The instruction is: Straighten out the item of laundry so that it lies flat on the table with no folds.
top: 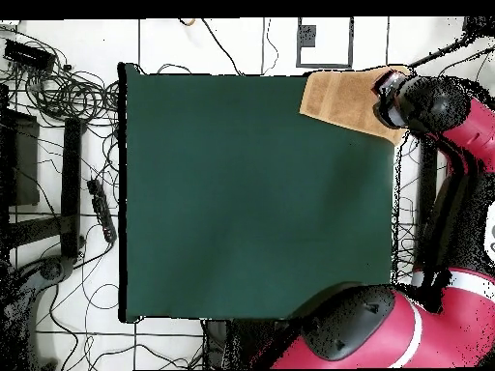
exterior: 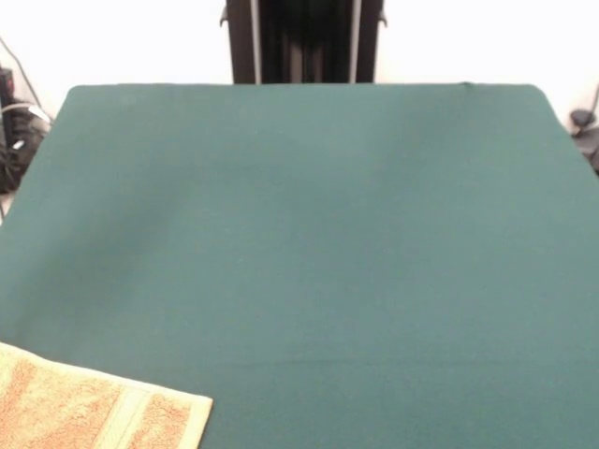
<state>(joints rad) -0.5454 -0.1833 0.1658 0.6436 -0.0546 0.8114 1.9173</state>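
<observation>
The orange-tan towel (exterior: 84, 412) lies at the near left corner of the green table (exterior: 309, 234) in the front view, cut off by the picture's edge. A paler stripe (exterior: 117, 418) runs across it. In the overhead view the towel (top: 338, 101) sits at the table's (top: 251, 193) top right corner, reaching the table's edges. The red and black arm bends in from the right, and the gripper (top: 389, 97) end hangs over the towel's right edge, covering part of it. The front view does not show the gripper.
A black upright frame stands behind the table's far edge. A red and black bend of the arm overlaps the table's bottom right corner. Cables and black gear (top: 58, 145) lie on the floor left of the table.
</observation>
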